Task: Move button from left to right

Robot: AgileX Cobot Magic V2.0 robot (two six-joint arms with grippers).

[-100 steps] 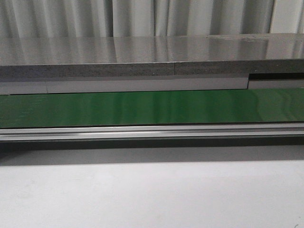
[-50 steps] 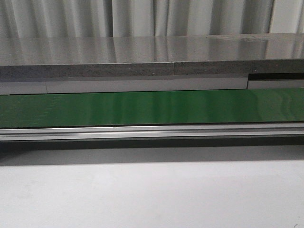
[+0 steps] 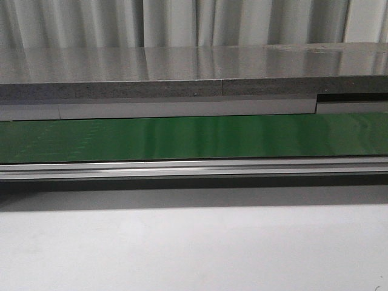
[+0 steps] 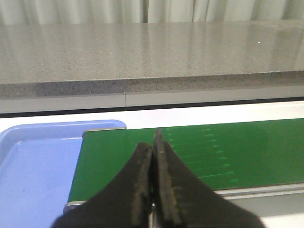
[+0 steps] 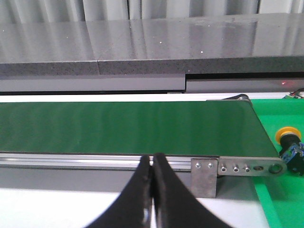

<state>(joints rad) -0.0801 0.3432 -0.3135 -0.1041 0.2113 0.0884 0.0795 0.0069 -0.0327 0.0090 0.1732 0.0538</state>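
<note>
Past the right end of the green conveyor belt (image 5: 128,127), the button (image 5: 289,145) sits on a bright green surface (image 5: 280,190), its yellow-orange cap up on a black body, just beside the belt's metal end bracket (image 5: 237,167). The right hand (image 5: 152,190) hangs in front of the belt's aluminium rail (image 5: 71,160), fingers pressed together and holding nothing, well apart from the button. The left hand (image 4: 153,190) is likewise pressed together and empty, over the belt's other end, where a blue tray (image 4: 33,175) lies beside and partly under the belt. Behind the belt runs a grey speckled counter (image 3: 194,70), backed by pale curtains (image 3: 182,21).
</note>
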